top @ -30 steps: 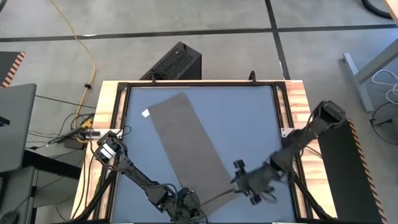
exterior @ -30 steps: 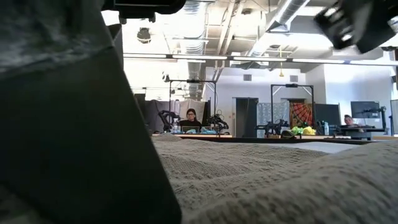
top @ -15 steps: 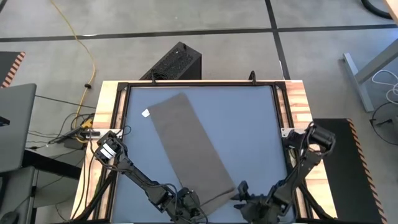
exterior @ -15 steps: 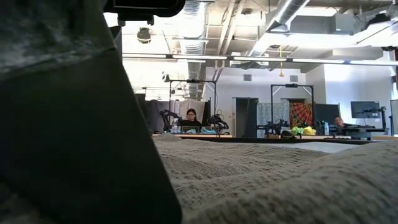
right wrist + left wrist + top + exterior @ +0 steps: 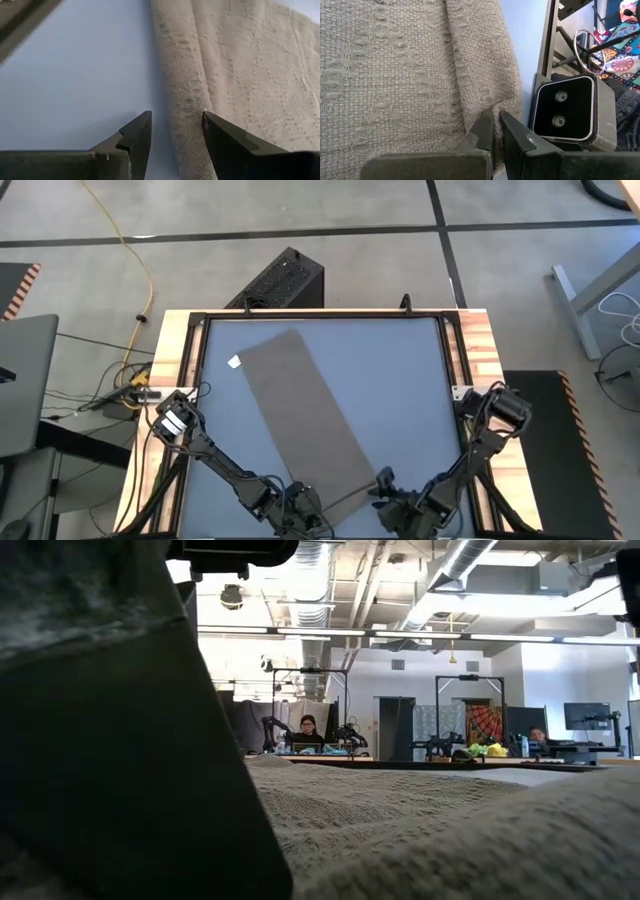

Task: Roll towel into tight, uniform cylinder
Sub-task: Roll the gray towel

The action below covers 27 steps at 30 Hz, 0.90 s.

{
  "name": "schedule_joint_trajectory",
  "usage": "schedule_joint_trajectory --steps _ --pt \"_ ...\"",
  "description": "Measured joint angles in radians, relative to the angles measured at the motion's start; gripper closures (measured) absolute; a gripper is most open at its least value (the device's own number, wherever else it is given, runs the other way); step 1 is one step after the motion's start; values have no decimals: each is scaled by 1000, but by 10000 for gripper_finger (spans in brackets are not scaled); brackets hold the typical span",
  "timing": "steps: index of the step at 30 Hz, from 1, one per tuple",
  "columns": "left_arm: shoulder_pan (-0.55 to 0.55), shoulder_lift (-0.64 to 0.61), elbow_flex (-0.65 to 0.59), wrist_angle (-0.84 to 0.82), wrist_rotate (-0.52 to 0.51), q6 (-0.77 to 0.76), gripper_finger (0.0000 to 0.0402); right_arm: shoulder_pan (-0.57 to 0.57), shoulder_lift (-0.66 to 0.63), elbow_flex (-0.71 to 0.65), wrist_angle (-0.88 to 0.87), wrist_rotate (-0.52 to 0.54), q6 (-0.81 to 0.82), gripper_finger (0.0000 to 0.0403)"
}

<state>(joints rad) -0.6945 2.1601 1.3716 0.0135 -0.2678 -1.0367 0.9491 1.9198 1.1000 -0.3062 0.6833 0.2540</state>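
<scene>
Two grippers are being worked at the near end of the towel [image 5: 305, 420], the end farthest from its white tag [image 5: 235, 362]. The left gripper [image 5: 496, 131] is being held pressed together, pinching a fold of the towel's edge at one near corner, just beside a small black camera box [image 5: 566, 113]. The right gripper [image 5: 175, 131] is being held spread, hovering over the towel's other near corner, with one finger above the cloth's folded near end and the other above the bare blue table [image 5: 75, 75]; nothing is being gripped by it. The towel is lying flat as a long strip, slanting across the table, with only a narrow first fold turned over at its near end. For a tight, even cylinder, the right corner probably needs to be pinched as close to the edge as the left one, so that both corners are being turned over together and square to the strip's length.
</scene>
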Motion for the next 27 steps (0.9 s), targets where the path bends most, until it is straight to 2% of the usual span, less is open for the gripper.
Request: schedule_joint_trajectory --steps 8,12,16,22,27 --pt "0 0 0 0 -1 11 401 -49 0 0 -34 -18 -31 203" --pt "0 0 0 1 2 30 401 -89 0 -1 -31 -81 -60 213" --pt "0 -2 0 2 2 54 382 -126 -5 0 -27 -182 -86 256" --pt "0 -51 -3 -56 0 86 330 -169 -6 2 -26 -353 -127 368" --pt "-15 -128 -3 -178 -68 94 307 -216 -11 2 -24 -477 -90 371"
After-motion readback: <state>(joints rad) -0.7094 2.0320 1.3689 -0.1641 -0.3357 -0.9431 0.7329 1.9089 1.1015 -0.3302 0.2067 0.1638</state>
